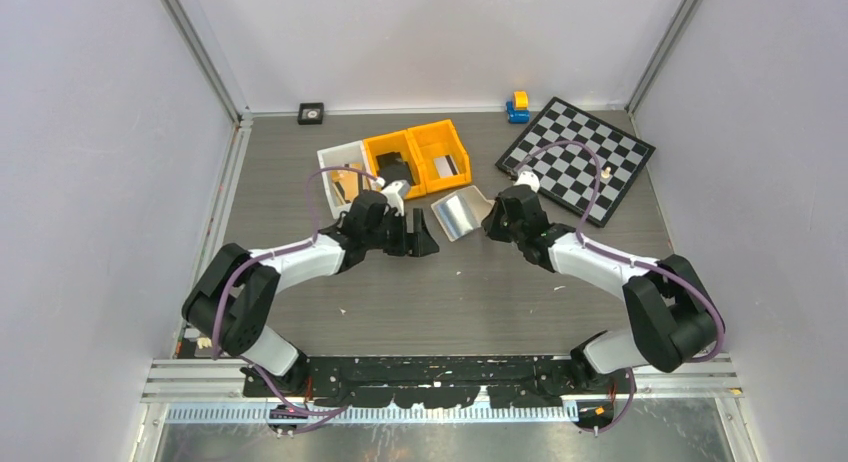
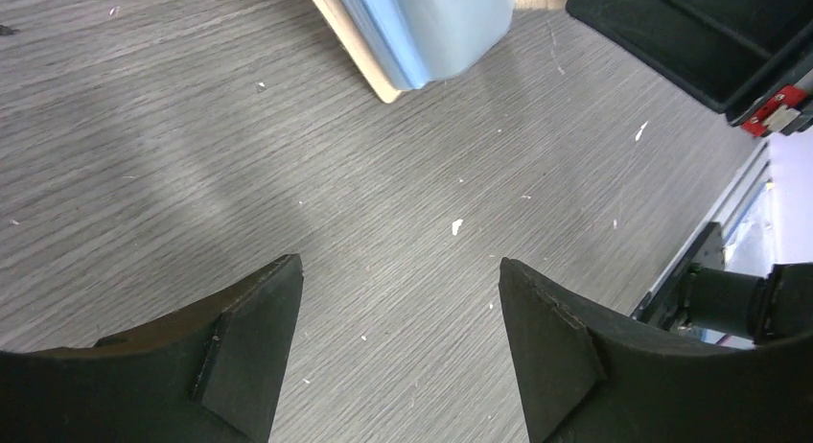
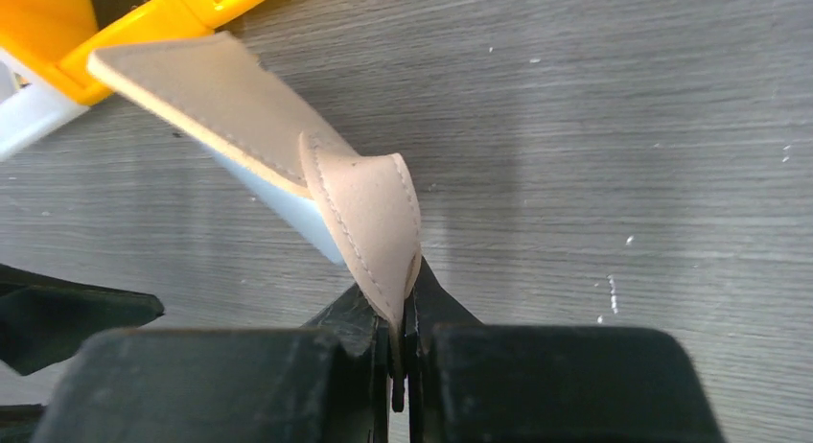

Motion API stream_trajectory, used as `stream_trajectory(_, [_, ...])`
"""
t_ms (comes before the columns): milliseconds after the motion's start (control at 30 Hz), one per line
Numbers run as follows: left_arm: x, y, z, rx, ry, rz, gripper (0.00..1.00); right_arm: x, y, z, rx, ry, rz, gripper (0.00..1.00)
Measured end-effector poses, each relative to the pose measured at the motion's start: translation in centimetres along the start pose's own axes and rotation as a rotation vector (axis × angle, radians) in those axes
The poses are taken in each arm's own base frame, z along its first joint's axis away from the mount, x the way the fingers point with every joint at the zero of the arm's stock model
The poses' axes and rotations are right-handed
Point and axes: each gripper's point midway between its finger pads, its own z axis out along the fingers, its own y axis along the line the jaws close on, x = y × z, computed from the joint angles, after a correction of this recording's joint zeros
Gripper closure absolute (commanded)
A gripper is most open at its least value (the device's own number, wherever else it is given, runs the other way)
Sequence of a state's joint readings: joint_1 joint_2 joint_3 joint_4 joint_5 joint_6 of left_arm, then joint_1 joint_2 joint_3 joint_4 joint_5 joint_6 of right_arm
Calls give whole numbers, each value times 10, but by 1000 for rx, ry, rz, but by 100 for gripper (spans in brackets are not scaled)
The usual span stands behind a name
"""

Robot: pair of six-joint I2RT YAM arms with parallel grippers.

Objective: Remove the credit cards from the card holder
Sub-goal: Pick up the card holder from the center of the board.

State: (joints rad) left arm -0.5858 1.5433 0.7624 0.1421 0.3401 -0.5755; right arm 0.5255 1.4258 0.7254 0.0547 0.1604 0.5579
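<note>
From above, the card holder (image 1: 462, 214) is spread open between both grippers, just in front of the orange bins (image 1: 430, 154), with a chessboard (image 1: 578, 160) off to the right.

In the left wrist view, the left gripper (image 2: 398, 299) gapes wide over the grey table (image 2: 288, 174), and the holder's corner is ahead of it.

In the right wrist view, the right gripper (image 3: 401, 366) pinches the holder's beige flap, with a bin beyond it.
</note>
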Motion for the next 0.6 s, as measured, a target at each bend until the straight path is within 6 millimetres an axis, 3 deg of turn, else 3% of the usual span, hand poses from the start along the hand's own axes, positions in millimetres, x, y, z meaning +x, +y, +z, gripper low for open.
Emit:
stream_trajectory(367, [-10,0,-13,54,-97,-35,24,10,33,-13,-211,81,202,100])
stream_trajectory(600, [-26,-5,-28,85,-189,-55,21,3,58,-28,-339,95,283,100])
